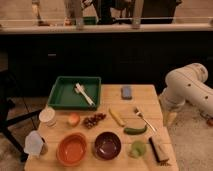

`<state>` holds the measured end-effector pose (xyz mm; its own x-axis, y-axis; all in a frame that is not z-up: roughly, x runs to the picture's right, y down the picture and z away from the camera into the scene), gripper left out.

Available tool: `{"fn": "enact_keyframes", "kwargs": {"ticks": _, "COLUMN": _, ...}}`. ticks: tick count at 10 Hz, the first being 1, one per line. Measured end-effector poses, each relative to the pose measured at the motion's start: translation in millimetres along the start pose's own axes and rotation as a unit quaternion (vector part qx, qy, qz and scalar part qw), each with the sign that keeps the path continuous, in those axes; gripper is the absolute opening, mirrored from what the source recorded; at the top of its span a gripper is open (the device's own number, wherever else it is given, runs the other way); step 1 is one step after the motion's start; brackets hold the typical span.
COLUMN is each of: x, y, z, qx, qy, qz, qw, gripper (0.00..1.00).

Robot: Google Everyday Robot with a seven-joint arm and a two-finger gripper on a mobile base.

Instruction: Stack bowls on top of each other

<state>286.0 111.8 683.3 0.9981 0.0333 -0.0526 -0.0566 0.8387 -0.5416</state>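
Two bowls sit side by side near the table's front edge: an orange bowl [72,149] on the left and a dark maroon bowl [107,145] just right of it. Both are upright and empty and lie apart from each other. My white arm [189,90] bends in from the right, beyond the table's right edge. Its gripper [170,119] hangs well above table height beside that edge, open and holding nothing, well right of both bowls.
A green tray [62,95] with a white utensil [84,94] stands at the back left. Also on the wooden table [107,102] are a blue sponge [127,91], banana [117,117], fork [144,119], green pepper [135,130], green fruit [138,148], brush [159,149], grapes [93,120], a peach [73,119], a white cup [47,116] and a crumpled bag [34,144].
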Motion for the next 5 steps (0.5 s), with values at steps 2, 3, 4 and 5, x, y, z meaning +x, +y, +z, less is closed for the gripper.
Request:
{"fn": "enact_keyframes", "kwargs": {"ticks": 2, "x": 0.0, "y": 0.0, "z": -0.1, "qx": 0.000, "qy": 0.000, "qz": 0.000, "qw": 1.0000, "gripper": 0.80}}
{"fn": "enact_keyframes", "kwargs": {"ticks": 3, "x": 0.0, "y": -0.1, "z": -0.2, "qx": 0.000, "qy": 0.000, "qz": 0.000, "qw": 1.0000, "gripper": 0.80}}
{"fn": "enact_keyframes", "kwargs": {"ticks": 4, "x": -0.1, "y": 0.0, "z": -0.3, "qx": 0.000, "qy": 0.000, "qz": 0.000, "qw": 1.0000, "gripper": 0.80}}
{"fn": "enact_keyframes", "kwargs": {"ticks": 5, "x": -0.1, "y": -0.2, "z": -0.7, "qx": 0.000, "qy": -0.002, "qz": 0.001, "qw": 1.0000, "gripper": 0.80}}
